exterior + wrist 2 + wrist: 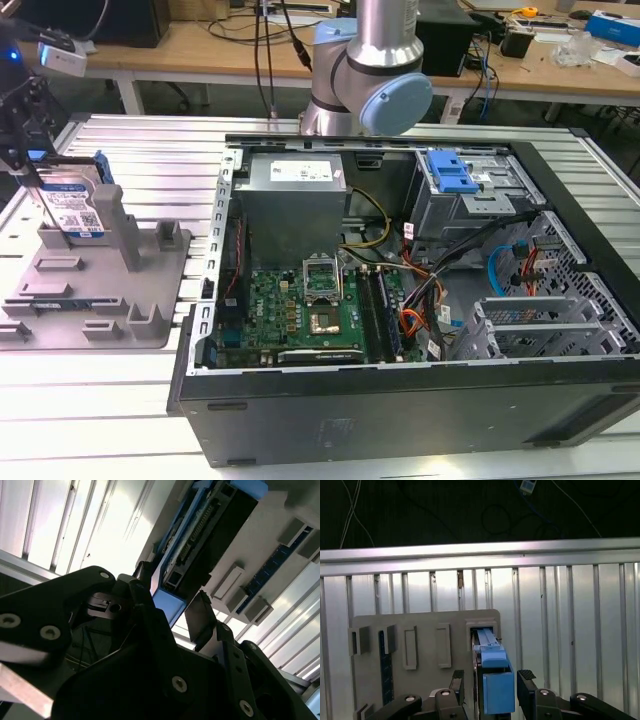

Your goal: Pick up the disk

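The disk [78,205] stands on edge in a slot at the back of the grey fixture [150,290], at the exterior view's far left; its white-and-blue label faces the camera. My gripper [55,222] hangs over it, one dark finger [35,195] running down in front of the label. In both wrist views the disk's blue rail [497,690] [170,605] sits between the two black fingertips [526,679] [200,617], with a narrow gap on each side. The gripper [492,682] [172,605] is open around the disk, not clamped on it.
An open computer case [400,400] lies to the exterior view's right of the fixture, with a blue drive-bay latch [450,175] at its back. The arm's base [370,70] stands behind the case. The fixture's upright posts [118,225] rise beside the disk on the slatted metal table [110,400].
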Motion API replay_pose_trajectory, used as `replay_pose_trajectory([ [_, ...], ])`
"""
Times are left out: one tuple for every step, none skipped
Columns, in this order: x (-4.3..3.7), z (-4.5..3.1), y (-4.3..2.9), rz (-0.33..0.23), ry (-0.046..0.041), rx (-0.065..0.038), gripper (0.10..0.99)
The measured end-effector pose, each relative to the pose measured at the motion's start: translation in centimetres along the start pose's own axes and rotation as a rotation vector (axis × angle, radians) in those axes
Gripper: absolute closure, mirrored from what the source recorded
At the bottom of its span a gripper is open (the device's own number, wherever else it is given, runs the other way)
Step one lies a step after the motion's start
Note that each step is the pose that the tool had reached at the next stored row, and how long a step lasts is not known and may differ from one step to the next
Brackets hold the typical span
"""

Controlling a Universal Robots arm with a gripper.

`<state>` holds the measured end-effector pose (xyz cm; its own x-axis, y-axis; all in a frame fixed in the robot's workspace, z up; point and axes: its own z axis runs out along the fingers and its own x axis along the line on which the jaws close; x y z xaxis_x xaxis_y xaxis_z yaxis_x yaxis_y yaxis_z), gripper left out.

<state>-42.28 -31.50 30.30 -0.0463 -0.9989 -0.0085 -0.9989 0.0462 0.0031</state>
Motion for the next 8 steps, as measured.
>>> replay_pose_trajectory([
  [-0.03, 0.05, 0.02, 0.0, 0.0002, 0.0, 0.545],
  [-0.06, 0.07, 0.03, 0.0, 0.0002, 0.0, 0.545],
  [-0.11, 0.08, 0.04, 0.0, 0.0002, 0.0, 0.545],
  [-0.3, 0.11, 0.06, 0.0, 0.0002, 0.0, 0.545],
  [-0.41, 0.14, 0.08, 0.0, 0.0001, 0.0, 0.545],
  [-0.4, 0.17, 0.1, 0.0, 0.0001, 0.0, 0.545],
  [-0.4, 0.19, 0.11, 0.0, 0.0003, 0.0, 0.545],
  [-0.4, 0.23, 0.12, 0.0, 0.0003, 0.0, 0.545],
])
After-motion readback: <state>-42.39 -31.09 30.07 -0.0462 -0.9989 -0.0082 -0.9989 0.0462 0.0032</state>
